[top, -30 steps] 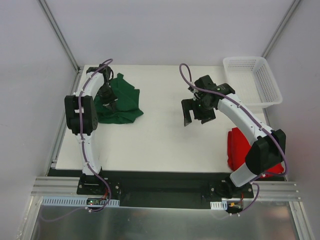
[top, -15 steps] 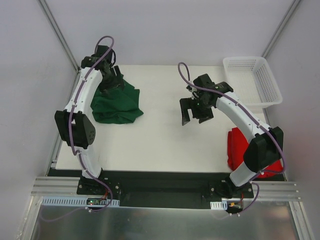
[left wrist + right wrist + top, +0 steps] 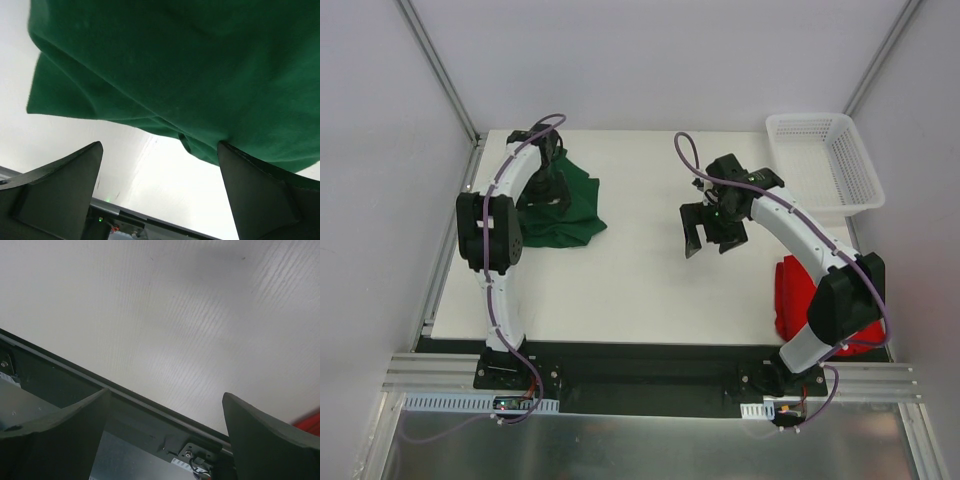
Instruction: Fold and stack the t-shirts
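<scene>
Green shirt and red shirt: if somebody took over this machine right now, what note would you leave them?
Left gripper: open, holding nothing, at the crumpled green t-shirt on the far left of the table.
Right gripper: open, empty, above bare table near the middle.
Red t-shirt: folded at the near right edge, partly beneath the right arm.
Done: red folded, nothing stacked.
Left: fold the green one, then stack.

White worktop: crumpled green t-shirt far left; red t-shirt near right edge; white mesh basket far right corner.
</scene>
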